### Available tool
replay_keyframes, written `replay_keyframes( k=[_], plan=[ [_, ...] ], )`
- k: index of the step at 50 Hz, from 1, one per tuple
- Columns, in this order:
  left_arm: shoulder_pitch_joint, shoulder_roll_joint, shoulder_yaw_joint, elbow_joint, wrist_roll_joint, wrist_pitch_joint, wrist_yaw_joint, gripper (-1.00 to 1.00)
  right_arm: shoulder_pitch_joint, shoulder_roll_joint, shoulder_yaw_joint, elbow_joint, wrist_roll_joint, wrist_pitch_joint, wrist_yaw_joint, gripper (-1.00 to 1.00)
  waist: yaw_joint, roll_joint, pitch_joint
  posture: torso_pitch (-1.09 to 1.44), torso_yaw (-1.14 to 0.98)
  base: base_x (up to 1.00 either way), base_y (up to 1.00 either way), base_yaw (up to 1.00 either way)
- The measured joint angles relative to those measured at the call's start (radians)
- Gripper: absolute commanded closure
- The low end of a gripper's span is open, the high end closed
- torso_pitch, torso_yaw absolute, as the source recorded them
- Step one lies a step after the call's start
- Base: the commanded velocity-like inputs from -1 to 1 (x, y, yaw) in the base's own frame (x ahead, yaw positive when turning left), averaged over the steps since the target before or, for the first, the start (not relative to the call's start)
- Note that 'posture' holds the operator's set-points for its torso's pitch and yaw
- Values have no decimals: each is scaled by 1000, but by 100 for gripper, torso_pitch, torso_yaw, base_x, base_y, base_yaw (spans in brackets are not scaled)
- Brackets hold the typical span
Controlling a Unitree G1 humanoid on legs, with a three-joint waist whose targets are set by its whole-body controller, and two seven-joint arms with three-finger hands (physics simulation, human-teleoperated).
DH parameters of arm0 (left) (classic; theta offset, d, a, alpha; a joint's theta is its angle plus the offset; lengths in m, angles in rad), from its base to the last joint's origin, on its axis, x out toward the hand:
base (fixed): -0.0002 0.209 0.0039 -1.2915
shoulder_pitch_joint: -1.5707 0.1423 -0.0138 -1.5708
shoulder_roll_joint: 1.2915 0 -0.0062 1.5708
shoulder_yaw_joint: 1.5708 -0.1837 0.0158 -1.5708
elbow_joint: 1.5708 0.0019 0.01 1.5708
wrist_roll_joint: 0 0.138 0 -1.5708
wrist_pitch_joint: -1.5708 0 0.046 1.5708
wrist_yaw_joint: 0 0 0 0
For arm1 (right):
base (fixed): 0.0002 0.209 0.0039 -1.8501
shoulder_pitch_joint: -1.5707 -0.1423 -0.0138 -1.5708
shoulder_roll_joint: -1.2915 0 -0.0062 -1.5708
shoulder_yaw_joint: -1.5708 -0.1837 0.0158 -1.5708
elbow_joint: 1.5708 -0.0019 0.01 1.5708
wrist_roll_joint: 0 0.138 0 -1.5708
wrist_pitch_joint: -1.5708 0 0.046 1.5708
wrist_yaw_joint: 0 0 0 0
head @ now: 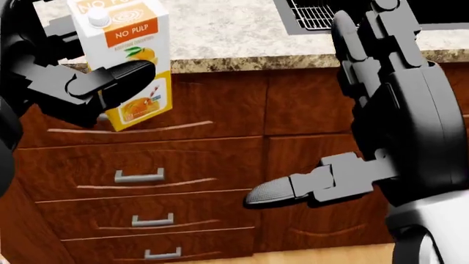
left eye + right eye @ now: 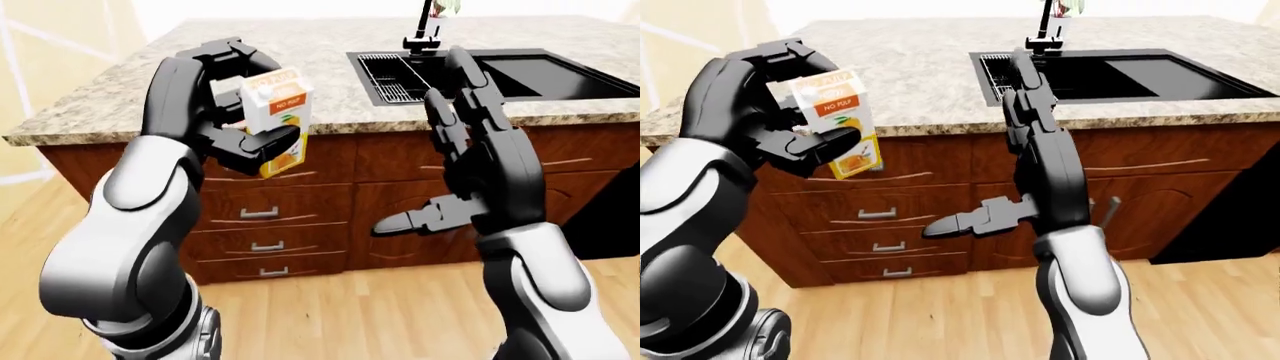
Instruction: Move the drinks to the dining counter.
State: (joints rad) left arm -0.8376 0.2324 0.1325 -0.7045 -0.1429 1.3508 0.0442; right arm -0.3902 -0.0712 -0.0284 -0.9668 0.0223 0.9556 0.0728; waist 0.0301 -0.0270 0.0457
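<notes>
Upper left of the head view: my left hand (image 1: pixel 70 82) is closed around the orange juice carton (image 1: pixel 128 60), thumb across its face, holding it upright before the granite counter (image 2: pixel 330 67) edge. My right hand (image 1: pixel 399 126), at right, is spread open and empty, above the wooden drawers (image 1: pixel 139 181).

Juice carton (image 1: pixel 126 66) — top edge cut by head view's upper border, top lettering only half readable. Thumb (image 1: pixel 110 80) of left hand (image 2: pixel 215 112) covers middle band of carton face; fine print under "NO PULP" too small to read in any view. Left hand's other fingers hidden behind carton in head view. Right hand (image 1: pixel 389 126) — fingertips run off head view's top edge. Sink (image 2: pixel 520 75) cut by right border in left-eye view. Faucet (image 2: pixel 1045 30) top cropped; green thing beside it unidentifiable.
</notes>
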Motion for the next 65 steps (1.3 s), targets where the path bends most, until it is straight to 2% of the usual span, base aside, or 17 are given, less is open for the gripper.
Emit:
replay_keyframes(
  k=[2,4,8,14,16,18,20,23,26,29,32,39,44,49,57,62,65],
  plan=[
    [-14,0,-1,-8,-1,-13,-5,100,-14,-2,-3,-3,4,7,-3,-100,1,-19,-6,0,0,48,0,0],
    [-10,-11,-9,-15,-5,-26,-9,100,-17,-9,-9,-9,7,14,-6,-100,-15,-6,6,0,0,48,0,0],
    [-5,-12,-37,5,-26,10,-30,100,-20,-9,-15,3,6,39,-15,-100,-26,-22,13,0,0,48,0,0],
    [-41,-2,-9,-32,-17,30,-27,100,-66,-6,-32,-42,41,71,-25,-100,-36,29,-1,0,0,29,0,2],
    [-52,-1,-5,-38,-14,27,-25,100,-78,-6,-43,-49,56,82,-34,-100,-23,73,-7,0,0,0,0,58],
    [-42,0,-7,-27,-17,43,-27,100,-66,1,-42,-48,71,100,-43,-100,1,69,30,0,0,0,0,100],
    [-35,9,-1,-9,-13,81,-26,100,-71,-4,-29,-27,89,124,-47,-100,22,78,18,0,0,0,0,100],
    [-51,12,10,-15,-3,102,-18,100,-78,-9,-30,-37,106,132,-55,-100,23,52,-3,0,0,0,0,96],
    [-63,24,34,-55,6,85,-13,100,-93,-14,-22,-47,118,114,-63,-100,5,-8,8,0,0,0,25,0],
    [-84,18,30,-61,8,68,-10,100,-87,-27,-30,-60,118,100,-73,-100,3,-42,14,0,0,0,0,0],
    [-61,6,0,-47,-9,79,-22,100,-71,-29,-40,-46,110,106,-83,-100,-15,0,20,0,0,8,0,0],
    [-74,6,-8,-53,-29,105,-34,100,-76,-33,-36,-55,109,103,-89,-100,-28,25,1,0,0,22,0,0],
    [-80,11,5,-68,-16,69,-29,100,-65,-32,-33,-50,113,76,-83,-100,-38,97,2,0,0,35,0,0],
    [-46,14,12,-39,-2,86,-23,100,-47,-24,-12,-29,122,79,-74,-100,-21,85,5,0,0,35,0,0],
    [-62,15,14,-48,2,75,-21,100,-58,-23,-15,-44,115,63,-74,-100,1,-14,-3,0,0,32,0,0],
    [-68,3,-13,-38,-20,75,-36,100,-41,-26,-30,-17,96,68,-85,-100,-16,-30,41,0,0,1,0,0],
    [-75,9,-8,-25,-28,97,-41,100,-46,-24,-27,-14,95,75,-85,-100,-18,-13,53,0,0,0,0,0]
  ],
)
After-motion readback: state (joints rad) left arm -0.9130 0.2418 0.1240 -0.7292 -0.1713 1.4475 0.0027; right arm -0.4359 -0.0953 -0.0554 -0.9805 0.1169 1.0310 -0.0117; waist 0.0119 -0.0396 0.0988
